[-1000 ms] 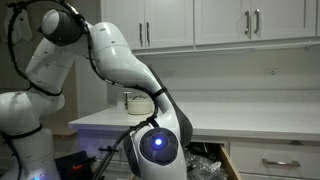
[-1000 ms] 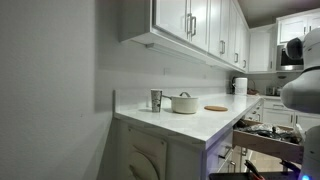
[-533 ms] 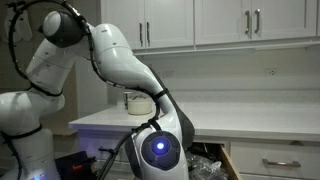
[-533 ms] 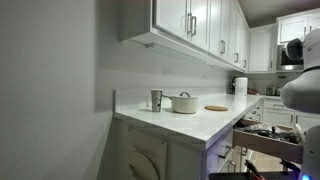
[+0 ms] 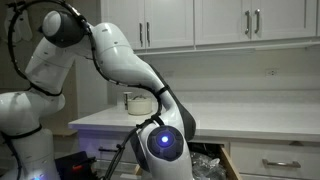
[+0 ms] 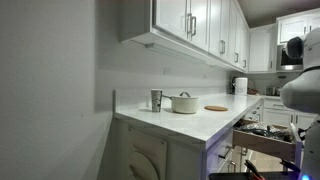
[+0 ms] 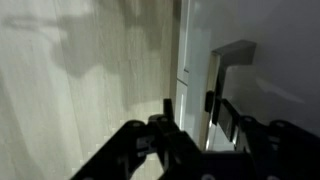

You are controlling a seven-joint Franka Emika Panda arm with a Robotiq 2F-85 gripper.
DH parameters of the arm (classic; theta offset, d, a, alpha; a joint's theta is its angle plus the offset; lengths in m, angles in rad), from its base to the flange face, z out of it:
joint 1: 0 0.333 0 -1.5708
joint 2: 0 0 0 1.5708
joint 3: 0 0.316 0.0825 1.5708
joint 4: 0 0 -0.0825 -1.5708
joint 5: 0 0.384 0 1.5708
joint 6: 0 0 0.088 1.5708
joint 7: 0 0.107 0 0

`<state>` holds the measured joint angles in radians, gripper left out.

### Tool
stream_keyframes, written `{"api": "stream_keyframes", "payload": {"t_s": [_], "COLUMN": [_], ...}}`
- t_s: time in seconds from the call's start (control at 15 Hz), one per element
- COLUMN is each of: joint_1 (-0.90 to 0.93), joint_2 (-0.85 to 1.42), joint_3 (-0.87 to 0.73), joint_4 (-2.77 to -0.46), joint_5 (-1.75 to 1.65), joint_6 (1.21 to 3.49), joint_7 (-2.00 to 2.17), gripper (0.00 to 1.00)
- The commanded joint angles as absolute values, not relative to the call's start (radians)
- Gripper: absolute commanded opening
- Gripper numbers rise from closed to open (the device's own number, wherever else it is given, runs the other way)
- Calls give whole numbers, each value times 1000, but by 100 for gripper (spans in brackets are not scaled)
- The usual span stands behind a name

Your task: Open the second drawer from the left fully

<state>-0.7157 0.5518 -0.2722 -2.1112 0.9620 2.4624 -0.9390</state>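
Holding the gripper (image 7: 188, 108) right by the silver handle (image 7: 236, 50) of the drawer (image 6: 262, 141), sticking out, dark things (image 5: 205, 166) lying inside; cannot tell if pinching or spread.

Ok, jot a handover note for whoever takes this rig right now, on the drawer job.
Claw: low in the wrist view, beside the silver bar handle; cannot tell if it grips.
Second drawer from the left: pulled out from under the counter, dark items showing inside.
Done: drawer is open some way.
Left: check for remaining travel, pull it fully out, then let go.
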Motion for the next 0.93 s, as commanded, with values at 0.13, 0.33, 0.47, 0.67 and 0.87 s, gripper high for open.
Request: {"api": "stream_keyframes", "payload": {"t_s": [0.13, 0.33, 0.47, 0.67, 0.87], "joint_1": [-770, -759, -757, -770, -795], "joint_2": [493, 470, 452, 433, 437], "joint_3": [-210, -244, -272, -318, -354], "joint_4": [-2113, -2127, -2133, -2129, -2113], "joint_5": [1117, 1115, 1085, 1021, 933], "joint_6": [2407, 2406, 2411, 2404, 2408], "joint_7": [-1012, -1026, -1012, -1006, -993], "gripper": [76, 76, 76, 76, 76]}}
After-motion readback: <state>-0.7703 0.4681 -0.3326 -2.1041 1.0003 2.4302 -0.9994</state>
